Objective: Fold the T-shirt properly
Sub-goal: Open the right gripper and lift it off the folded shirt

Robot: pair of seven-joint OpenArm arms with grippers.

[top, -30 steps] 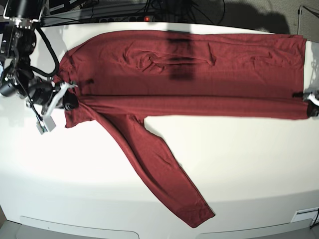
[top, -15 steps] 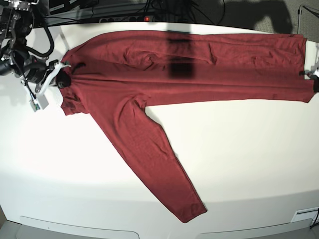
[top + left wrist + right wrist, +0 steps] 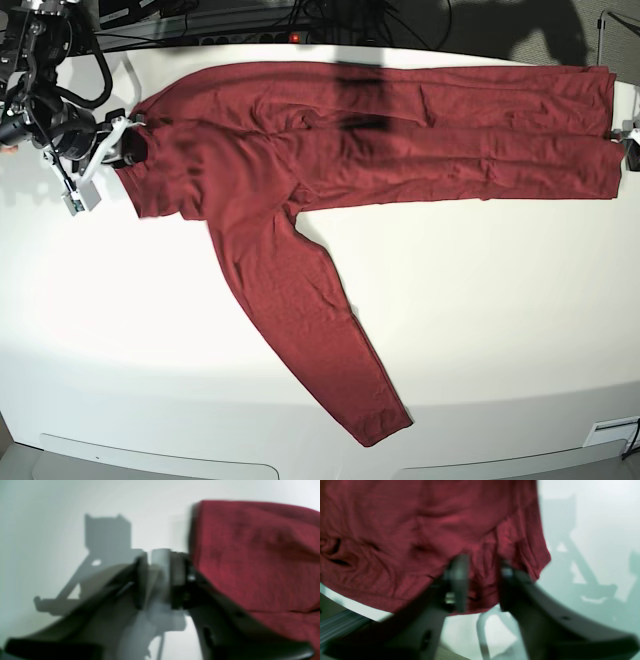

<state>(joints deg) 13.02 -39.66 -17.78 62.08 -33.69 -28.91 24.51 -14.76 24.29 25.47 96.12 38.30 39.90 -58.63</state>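
The maroon T-shirt [image 3: 400, 130] lies stretched across the far half of the white table [image 3: 480, 320], its body doubled lengthwise. One long sleeve [image 3: 300, 310] runs diagonally toward the front edge. My right gripper [image 3: 125, 150] sits at the shirt's left end. In the blurred right wrist view its jaws [image 3: 482, 582] stand apart over the rumpled shirt hem [image 3: 407, 530], not pinching it. My left gripper [image 3: 632, 140] is at the shirt's right end, at the frame's edge. Its jaws [image 3: 160, 580] are apart with bare table between them, and the shirt [image 3: 250, 555] lies just beside one finger.
Dark cables and a power strip [image 3: 250, 35] run along the table's back edge. The right arm's black links [image 3: 40, 100] rise at the far left corner. A small white fixture [image 3: 610, 435] sits at the front right corner.
Both grippers carried the shirt's near edge toward the far side, narrowing the folded body and dragging the sleeve along. Both then opened and let the fabric go.
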